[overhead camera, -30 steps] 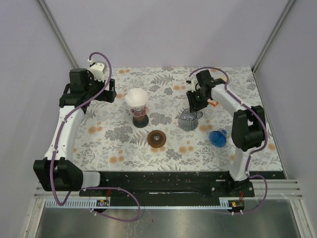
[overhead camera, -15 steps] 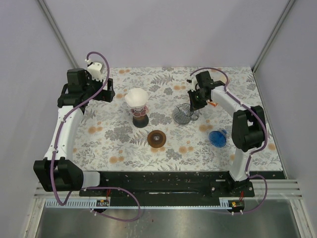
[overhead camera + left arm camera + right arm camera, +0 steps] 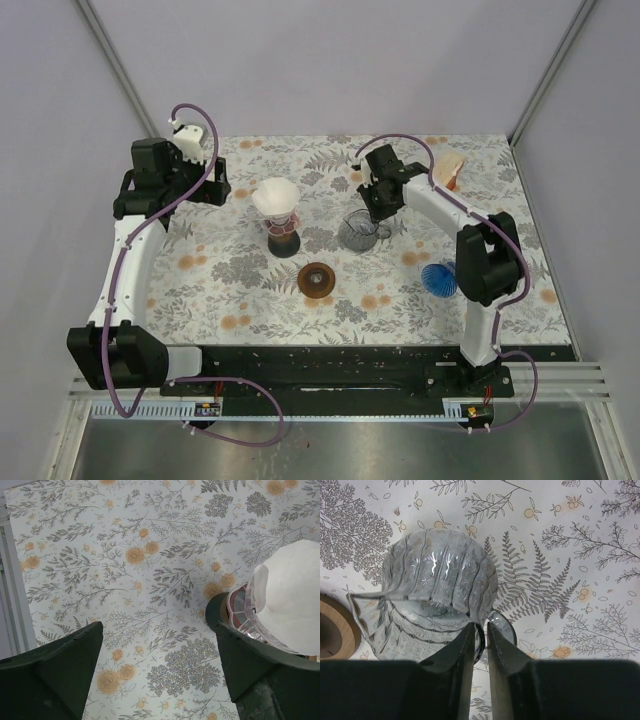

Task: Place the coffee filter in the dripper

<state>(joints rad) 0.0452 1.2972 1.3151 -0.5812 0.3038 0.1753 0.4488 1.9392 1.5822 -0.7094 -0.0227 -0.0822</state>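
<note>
A white paper coffee filter (image 3: 276, 195) lies dome-up over a clear pinkish dripper on a dark base (image 3: 284, 240); both show at the right edge of the left wrist view, the filter (image 3: 292, 595) over the dripper (image 3: 240, 610). My left gripper (image 3: 216, 186) is open and empty, just left of it, with its jaws (image 3: 156, 627) wide apart over the cloth. My right gripper (image 3: 379, 205) is shut on the handle (image 3: 502, 625) of a clear ribbed glass pitcher (image 3: 360, 232), which fills the right wrist view (image 3: 440, 575).
A brown wooden ring (image 3: 318, 278) lies in front of the filter, its edge in the right wrist view (image 3: 335, 630). A blue ribbed dripper (image 3: 438, 278) sits front right. A peach and white object (image 3: 450, 170) lies at the back right. The flowered cloth (image 3: 250, 300) covers the table.
My right gripper has carried the glass pitcher leftward, toward the table's middle, uncovering the peach and white object behind it. My left arm has drawn slightly back to the left.
</note>
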